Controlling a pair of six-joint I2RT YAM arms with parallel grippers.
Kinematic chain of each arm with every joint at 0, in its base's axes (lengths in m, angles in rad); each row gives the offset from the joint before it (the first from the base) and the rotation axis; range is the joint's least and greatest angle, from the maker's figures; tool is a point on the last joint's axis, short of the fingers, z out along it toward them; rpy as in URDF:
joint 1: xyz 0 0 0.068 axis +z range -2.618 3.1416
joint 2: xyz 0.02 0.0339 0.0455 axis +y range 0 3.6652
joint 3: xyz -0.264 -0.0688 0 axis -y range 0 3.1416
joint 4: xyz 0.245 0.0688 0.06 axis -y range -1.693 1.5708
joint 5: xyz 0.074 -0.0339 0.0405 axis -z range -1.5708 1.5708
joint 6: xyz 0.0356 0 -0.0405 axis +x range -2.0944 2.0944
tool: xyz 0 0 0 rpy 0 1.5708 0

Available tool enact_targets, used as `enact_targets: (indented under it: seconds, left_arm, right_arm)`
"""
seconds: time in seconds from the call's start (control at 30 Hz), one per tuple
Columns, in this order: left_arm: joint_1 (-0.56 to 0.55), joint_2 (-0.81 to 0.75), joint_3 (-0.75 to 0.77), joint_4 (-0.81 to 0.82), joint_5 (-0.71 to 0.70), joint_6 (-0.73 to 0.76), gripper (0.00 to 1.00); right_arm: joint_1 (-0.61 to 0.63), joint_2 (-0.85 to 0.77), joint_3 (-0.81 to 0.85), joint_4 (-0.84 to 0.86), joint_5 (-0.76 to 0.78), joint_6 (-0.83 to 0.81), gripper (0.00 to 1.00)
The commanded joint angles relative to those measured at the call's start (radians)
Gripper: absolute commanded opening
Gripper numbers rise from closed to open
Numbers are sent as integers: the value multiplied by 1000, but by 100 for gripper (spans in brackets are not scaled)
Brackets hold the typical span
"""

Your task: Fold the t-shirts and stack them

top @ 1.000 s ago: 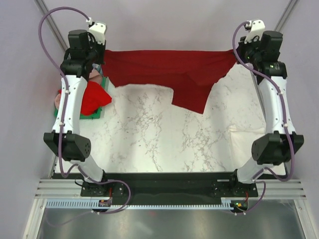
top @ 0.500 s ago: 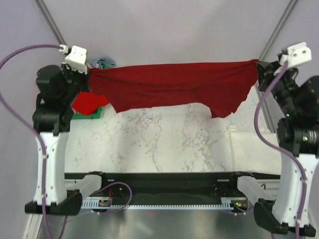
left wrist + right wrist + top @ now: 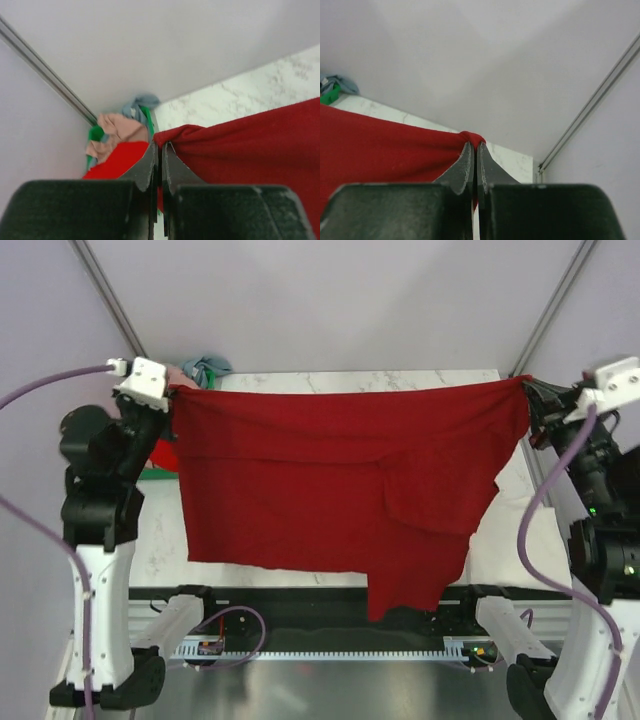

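Note:
A dark crimson t-shirt (image 3: 330,480) hangs stretched in the air between my two grippers, high above the table. My left gripper (image 3: 178,392) is shut on its left top corner; the pinch shows in the left wrist view (image 3: 160,141). My right gripper (image 3: 528,387) is shut on its right top corner, seen in the right wrist view (image 3: 473,141). The shirt's lower edge is uneven, with a flap (image 3: 415,580) hanging lowest. A bright red shirt (image 3: 117,160), a dusty pink one (image 3: 117,131) and a light blue one (image 3: 205,367) lie in the crate at the far left.
A green plastic crate (image 3: 95,134) stands at the table's far left with the other shirts in it. A cream-white cloth (image 3: 520,530) lies flat on the marble table (image 3: 360,382) at the right, mostly in view beside the hanging shirt.
Both arms have risen and come toward the camera, lifting the crimson shirt off the table. It now hangs full length between the grippers and hides most of the table.

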State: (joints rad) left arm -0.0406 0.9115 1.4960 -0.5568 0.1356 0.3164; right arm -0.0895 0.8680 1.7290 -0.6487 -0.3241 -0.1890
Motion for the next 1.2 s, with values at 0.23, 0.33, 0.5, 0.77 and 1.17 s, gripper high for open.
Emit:
enact_targets:
  seconds: [0.23, 0.33, 0.5, 0.77, 1.17]
  left_arm:
    - [5, 352, -275, 101, 111, 61, 2]
    - [5, 479, -287, 153, 124, 56, 2]
    - [5, 875, -108, 166, 101, 47, 2]
    - [7, 1237, 246, 103, 62, 20, 2]
    - [8, 1445, 532, 98, -30, -31, 3]
  right_arm:
    - [-4, 262, -388, 184, -102, -1, 0]
    - [25, 378, -471, 277, -81, 6, 0]
    - [60, 645, -514, 432, -10, 11, 0]
    - [63, 1114, -151, 454, 89, -27, 0]
    - [117, 1431, 119, 531, 221, -35, 11]
